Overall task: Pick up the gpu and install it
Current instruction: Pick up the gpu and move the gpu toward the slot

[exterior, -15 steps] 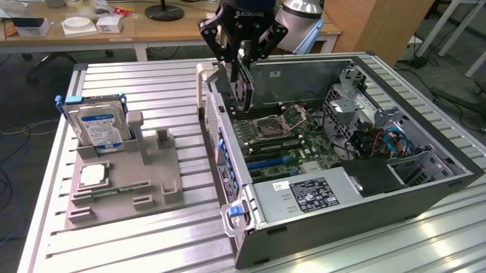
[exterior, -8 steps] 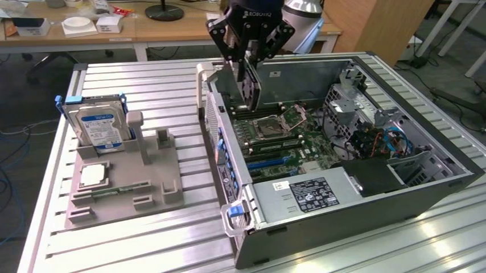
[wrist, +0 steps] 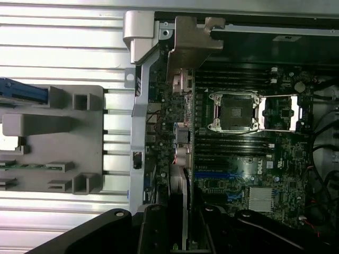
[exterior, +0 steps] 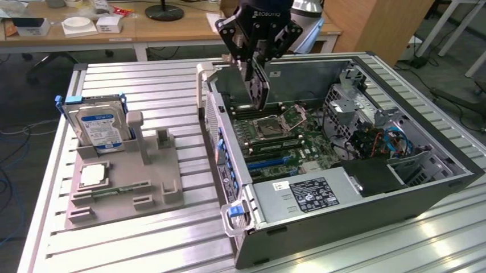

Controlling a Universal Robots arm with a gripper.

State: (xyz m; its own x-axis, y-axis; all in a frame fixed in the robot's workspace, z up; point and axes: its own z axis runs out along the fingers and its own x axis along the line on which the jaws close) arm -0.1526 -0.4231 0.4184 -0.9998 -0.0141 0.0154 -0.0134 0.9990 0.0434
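Observation:
The gpu (exterior: 260,94) is a thin dark card hanging upright, edge down, above the open computer case (exterior: 425,96) near its rear wall. My gripper (exterior: 255,65) is shut on the card's upper part. Its lower edge hovers over the motherboard (exterior: 292,139), beside the CPU socket. In the wrist view the gpu (wrist: 180,193) shows edge-on between my dark fingers (wrist: 153,230), above the board near the blue expansion slots (wrist: 214,174). The card does not touch a slot.
On the exterior view's left a grey fixture (exterior: 148,170) holds a silver hard drive with a blue label (exterior: 99,125), a small chip (exterior: 91,173) and a green memory stick (exterior: 114,190). The case also holds a power supply (exterior: 308,196) and cables (exterior: 395,142).

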